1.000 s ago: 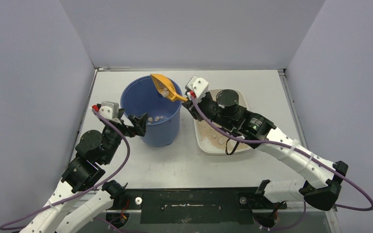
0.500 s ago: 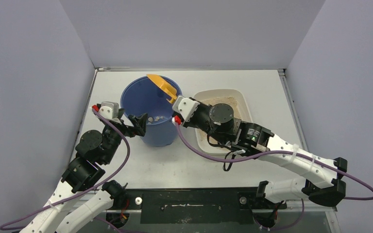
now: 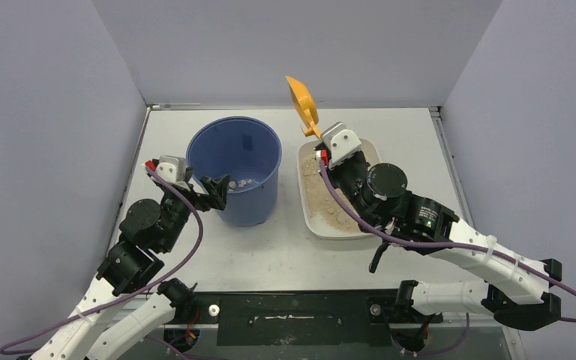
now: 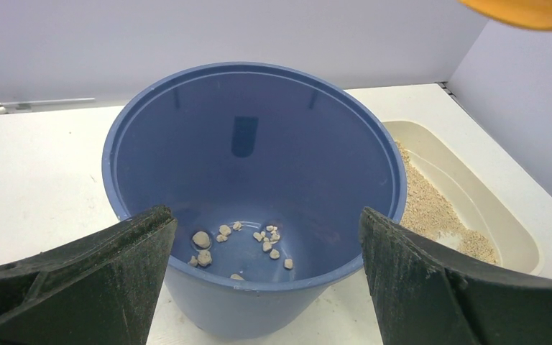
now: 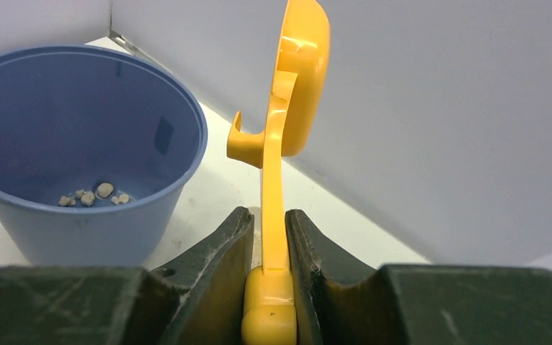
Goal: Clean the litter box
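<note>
The cream-white litter box (image 3: 305,201) with tan granules sits right of the blue bucket (image 3: 234,178), partly hidden by my right arm. It also shows in the left wrist view (image 4: 499,224). My right gripper (image 3: 322,144) is shut on the handle of the orange scoop (image 3: 301,100), held upright above the box's far end, blade up; the right wrist view shows the scoop (image 5: 287,115) edge-on between the fingers (image 5: 219,266). My left gripper (image 3: 216,190) is open at the bucket's near-left rim, not touching. Several clumps (image 4: 238,240) lie in the bucket.
Grey walls close in the white table (image 3: 165,135) on the left, back and right. The bucket (image 5: 79,151) stands left of the scoop in the right wrist view.
My right gripper has swung the scoop from over the bucket's right rim to the right and up, now above the litter box's far end. The left arm has stayed still.
</note>
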Motion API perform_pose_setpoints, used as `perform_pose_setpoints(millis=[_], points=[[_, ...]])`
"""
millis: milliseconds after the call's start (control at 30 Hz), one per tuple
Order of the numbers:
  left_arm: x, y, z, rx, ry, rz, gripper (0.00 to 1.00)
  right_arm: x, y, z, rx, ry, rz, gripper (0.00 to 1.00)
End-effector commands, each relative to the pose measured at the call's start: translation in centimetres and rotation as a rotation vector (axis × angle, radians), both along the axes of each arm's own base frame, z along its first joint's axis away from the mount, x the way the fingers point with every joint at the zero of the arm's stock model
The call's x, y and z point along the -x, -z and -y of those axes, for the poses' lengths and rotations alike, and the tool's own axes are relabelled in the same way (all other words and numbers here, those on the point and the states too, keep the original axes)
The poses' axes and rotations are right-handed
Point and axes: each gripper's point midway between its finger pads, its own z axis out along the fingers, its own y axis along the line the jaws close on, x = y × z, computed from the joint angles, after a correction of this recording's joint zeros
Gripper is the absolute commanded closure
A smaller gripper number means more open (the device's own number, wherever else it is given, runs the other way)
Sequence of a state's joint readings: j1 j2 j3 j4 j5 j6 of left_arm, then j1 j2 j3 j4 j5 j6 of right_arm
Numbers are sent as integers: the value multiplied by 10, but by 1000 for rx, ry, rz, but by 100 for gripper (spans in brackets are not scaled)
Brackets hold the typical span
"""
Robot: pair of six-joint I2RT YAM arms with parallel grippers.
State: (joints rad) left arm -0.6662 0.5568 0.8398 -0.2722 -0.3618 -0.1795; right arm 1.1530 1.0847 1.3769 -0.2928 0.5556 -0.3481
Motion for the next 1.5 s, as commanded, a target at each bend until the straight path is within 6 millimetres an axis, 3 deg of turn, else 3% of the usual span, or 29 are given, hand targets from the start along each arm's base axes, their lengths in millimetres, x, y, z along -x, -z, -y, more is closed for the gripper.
perform_pose_setpoints(millis=[0,333,500,667,900,1100,1467], points=[[-3,-12,2,30,-1,31,3,1,29,29,-103,145,-150,100],[-5,-9,5,24,6,22,3,5,107,72,-257,318,-454,100],[-5,-9,5,26,6,22,3,0,155,88,-273,375,-652,100],[-3,-12,4,31,10,29,3,4,186,102,-260,456,-821,100],[-1,-14,4,39,15,37,3,13,215,119,-246,503,-1051,100],[3,-19,2,51,20,51,3,20,219,131,-279,505,-1125,100],[8,-24,0,66,31,69,3,22,252,139,-315,491,-1281,100]])
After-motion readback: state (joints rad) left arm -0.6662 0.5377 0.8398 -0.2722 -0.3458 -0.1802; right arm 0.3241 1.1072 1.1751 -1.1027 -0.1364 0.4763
